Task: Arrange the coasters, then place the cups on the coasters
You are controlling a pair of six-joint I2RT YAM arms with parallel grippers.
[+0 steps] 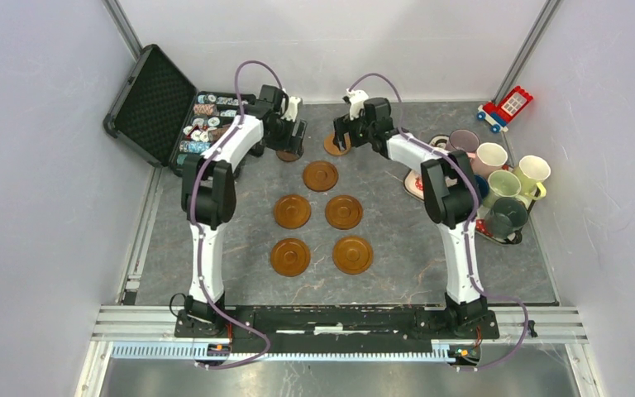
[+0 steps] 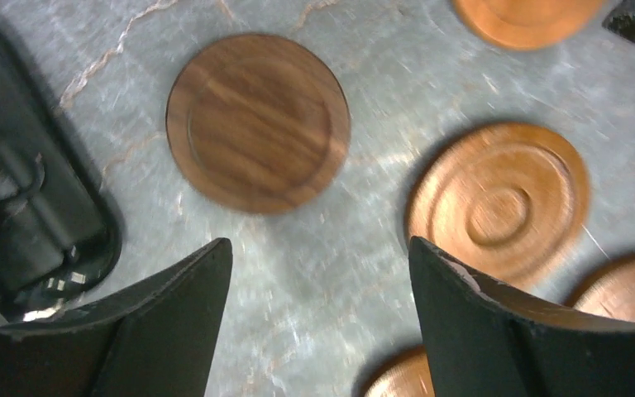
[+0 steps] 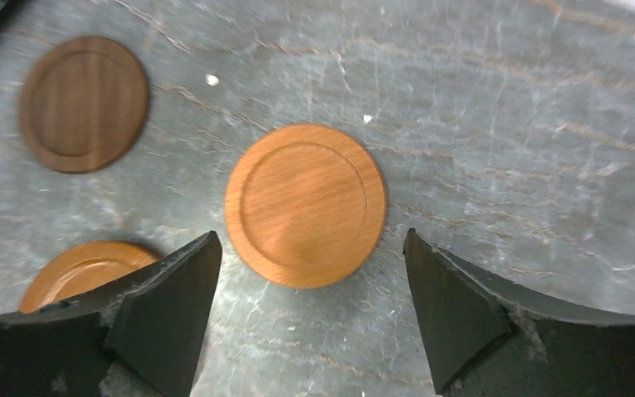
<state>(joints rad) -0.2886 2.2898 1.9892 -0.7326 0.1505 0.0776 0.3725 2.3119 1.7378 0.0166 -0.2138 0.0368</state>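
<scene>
Seven round wooden coasters lie on the grey mat. Five ringed brown ones form a cluster in the middle of the mat. The dark coaster [image 2: 258,122] lies flat beyond my left gripper [image 2: 318,244], which is open and empty above the mat; a ringed coaster [image 2: 498,203] sits to its right. The light orange coaster [image 3: 304,204] lies flat between and just ahead of the open fingers of my right gripper [image 3: 312,234], apart from them. Both grippers [image 1: 291,136] [image 1: 343,132] hang at the back of the mat. Several cups [image 1: 503,184] stand clustered at the right.
An open black case [image 1: 153,103] with poker chips [image 1: 207,124] sits at the back left, close to the left gripper; its edge [image 2: 25,215] shows in the left wrist view. A white printed tray [image 1: 416,184] holds the cups. A red and blue toy [image 1: 506,107] lies back right.
</scene>
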